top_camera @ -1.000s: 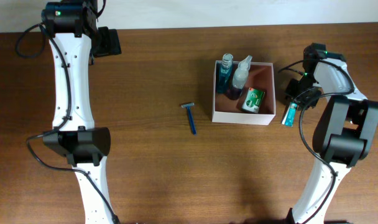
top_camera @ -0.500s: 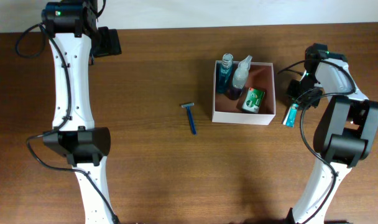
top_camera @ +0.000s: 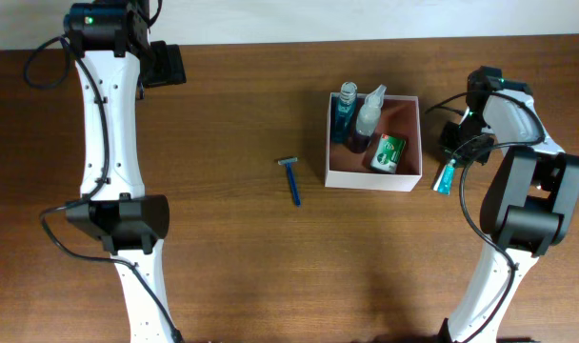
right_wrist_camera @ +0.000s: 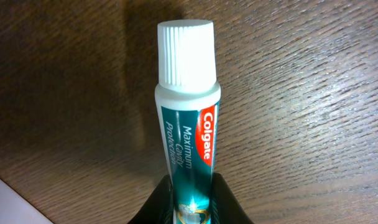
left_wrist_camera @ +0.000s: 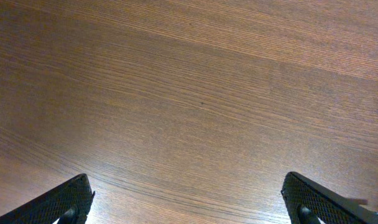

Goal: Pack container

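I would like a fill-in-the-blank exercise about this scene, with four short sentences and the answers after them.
1. The right end effector grips a tube of ____.
2. The container holds ____ items: a blue bottle, a spray bottle and a green packet.
3. The razor outside the container has a ____ handle.
4. The left end effector holds ____.

Missing words: toothpaste; three; blue; nothing.

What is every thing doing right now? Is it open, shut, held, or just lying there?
container, open on top, partly filled.
blue bottle, inside the container.
spray bottle, inside the container, next to the blue bottle.
green packet, lying inside the container.
razor, lying loose on the table.
toothpaste tube, cap on, gripped around its middle.
left gripper, open, empty.
right gripper, shut on the toothpaste tube.
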Motion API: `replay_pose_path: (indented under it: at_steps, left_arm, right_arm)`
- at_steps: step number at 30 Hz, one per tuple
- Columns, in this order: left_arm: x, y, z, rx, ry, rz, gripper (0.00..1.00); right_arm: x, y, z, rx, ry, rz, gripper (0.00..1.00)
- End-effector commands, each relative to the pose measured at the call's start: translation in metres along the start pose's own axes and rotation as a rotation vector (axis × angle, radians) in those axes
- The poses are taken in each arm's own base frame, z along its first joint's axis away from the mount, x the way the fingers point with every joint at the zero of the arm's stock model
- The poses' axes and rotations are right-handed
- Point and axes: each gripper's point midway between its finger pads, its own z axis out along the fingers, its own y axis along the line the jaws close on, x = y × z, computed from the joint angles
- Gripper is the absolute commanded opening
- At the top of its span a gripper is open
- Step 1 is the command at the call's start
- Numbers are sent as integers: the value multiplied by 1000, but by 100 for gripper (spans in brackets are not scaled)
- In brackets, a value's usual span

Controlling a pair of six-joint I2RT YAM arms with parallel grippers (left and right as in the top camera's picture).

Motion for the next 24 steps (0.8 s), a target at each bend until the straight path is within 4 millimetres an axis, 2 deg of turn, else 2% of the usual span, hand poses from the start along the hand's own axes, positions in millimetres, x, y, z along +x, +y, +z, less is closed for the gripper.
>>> replay_pose_path:
  at_steps: [1, 4, 9, 12, 18, 21, 22, 24]
  left_arm:
    - [-1, 4, -7, -8, -14, -14, 99]
    - [-1, 4, -7, -8, -14, -14, 99]
    - [-1, 4, -7, -8, -14, -14, 99]
    - [-1, 4, -7, -8, -14, -14, 100]
    - [-1, 4, -7, -8, -14, -14, 99]
    - [-1, 4, -7, -8, -14, -14, 99]
    - [-1, 4, -7, -8, -14, -14, 99]
    - [-1, 4, -7, -8, -14, -14, 99]
  right_arm:
    - [5, -5, 12, 19, 34, -2, 14]
    - [6, -7, 9, 19, 41, 2, 9]
    - [5, -7, -2, 21, 47, -1, 8]
    - [-1, -6, -16, 17, 32, 0, 8]
    - [-5, -1, -64, 1, 29, -1, 8]
    - [1, 9, -92, -65, 48, 0, 8]
    - [4, 19, -107, -121, 54, -1, 9]
    - [5, 28, -122, -176, 50, -4, 9]
